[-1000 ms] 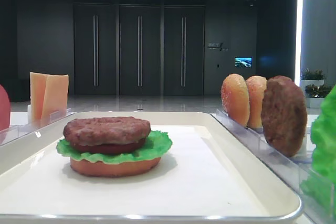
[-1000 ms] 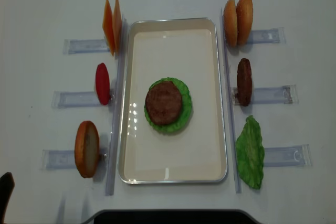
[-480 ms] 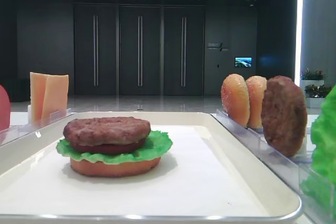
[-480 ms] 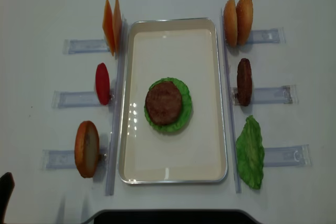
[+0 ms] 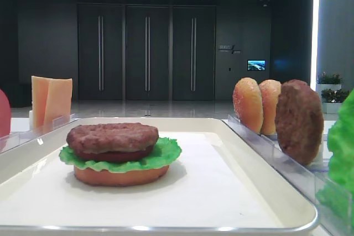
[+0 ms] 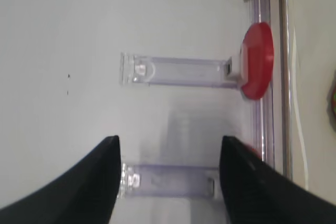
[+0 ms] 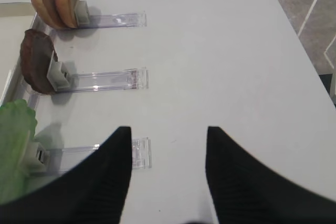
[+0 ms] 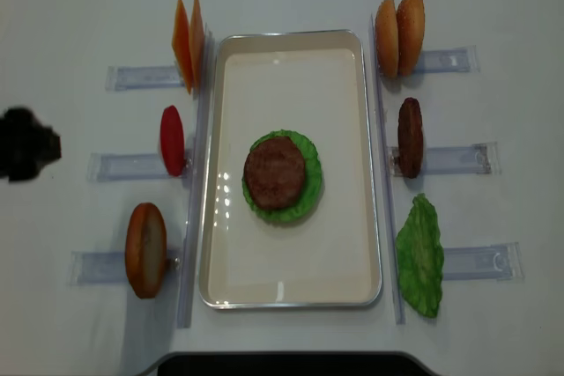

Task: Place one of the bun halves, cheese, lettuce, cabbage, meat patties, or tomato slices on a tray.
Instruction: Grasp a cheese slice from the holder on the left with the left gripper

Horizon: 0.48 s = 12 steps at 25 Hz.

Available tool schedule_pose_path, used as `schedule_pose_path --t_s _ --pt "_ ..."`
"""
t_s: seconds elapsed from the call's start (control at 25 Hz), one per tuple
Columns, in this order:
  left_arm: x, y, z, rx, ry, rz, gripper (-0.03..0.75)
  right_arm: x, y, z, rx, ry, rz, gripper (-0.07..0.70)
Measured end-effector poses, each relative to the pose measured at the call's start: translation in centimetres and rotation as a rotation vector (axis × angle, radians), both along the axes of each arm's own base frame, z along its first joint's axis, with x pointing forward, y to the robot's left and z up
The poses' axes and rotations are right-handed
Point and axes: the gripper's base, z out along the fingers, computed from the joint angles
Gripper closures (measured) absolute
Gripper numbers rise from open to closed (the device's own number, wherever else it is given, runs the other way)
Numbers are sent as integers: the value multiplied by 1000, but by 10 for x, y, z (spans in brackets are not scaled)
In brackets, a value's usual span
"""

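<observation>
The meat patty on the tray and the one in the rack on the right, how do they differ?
The patty on the tray lies flat, while the patty in the rack stands on edge. The tray patty sits atop lettuce and a bun half as part of a stack; the rack patty stands alone in its clear holder, outside the tray. Both are round, dark brown and rough-surfaced.

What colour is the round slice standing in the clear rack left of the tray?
Red; the round tomato slice shows best in the left wrist view.
</observation>
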Motion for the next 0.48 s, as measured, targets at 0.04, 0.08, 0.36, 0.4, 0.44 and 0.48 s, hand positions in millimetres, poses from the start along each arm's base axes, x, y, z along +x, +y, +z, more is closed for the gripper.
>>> schedule_pose_path --t_s 0.04,0.08,0.36,0.4,0.44,0.48 --pt "19 0 5 -2 12 0 263 0 0 0 0 0 0 314" --pt "40 0 2 -9 49 1 263 0 0 0 0 0 0 314" --pt "173 3 -3 -34 165 14 263 0 0 0 0 0 0 314" --pt "189 3 -5 -38 176 20 263 0 0 0 0 0 0 314" --pt "203 3 -6 -41 186 25 263 0 0 0 0 0 0 314" --pt "213 2 -8 -44 195 28 263 0 0 0 0 0 0 314"
